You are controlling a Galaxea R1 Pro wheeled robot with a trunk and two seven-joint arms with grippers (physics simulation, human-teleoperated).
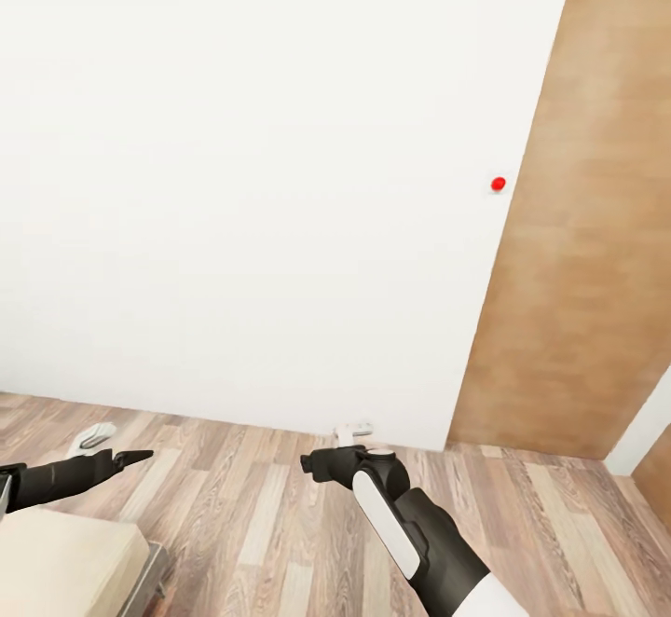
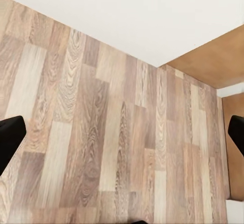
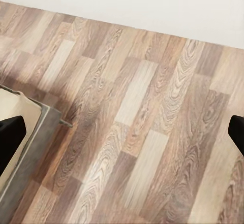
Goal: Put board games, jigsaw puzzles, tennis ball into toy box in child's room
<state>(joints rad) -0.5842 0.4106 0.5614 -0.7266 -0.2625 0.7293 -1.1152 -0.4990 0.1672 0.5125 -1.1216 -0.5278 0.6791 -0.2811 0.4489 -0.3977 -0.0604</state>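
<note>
The robot faced a white wall [image 1: 261, 179] above wood flooring [image 1: 280, 514]. Both claws, left gripper [image 2: 122, 132] and right gripper [image 3: 122, 132], hung released and empty. A beige bed [image 1: 56, 566] corner sat beneath the left arm. No toys were visible, so their handling couldn't be judged.

Wood-plank floor [image 1: 280, 514] runs up to a plain white wall [image 1: 261, 179], its boards in mixed pale and brown tones. A brown wooden panel [image 1: 578, 253] stands on it at the right. At the near left, 1 corner of the bed [image 1: 65, 566] sits on the floor, beige mattress over a dark grey frame [image 3: 35, 148], its visible top bare.
</note>
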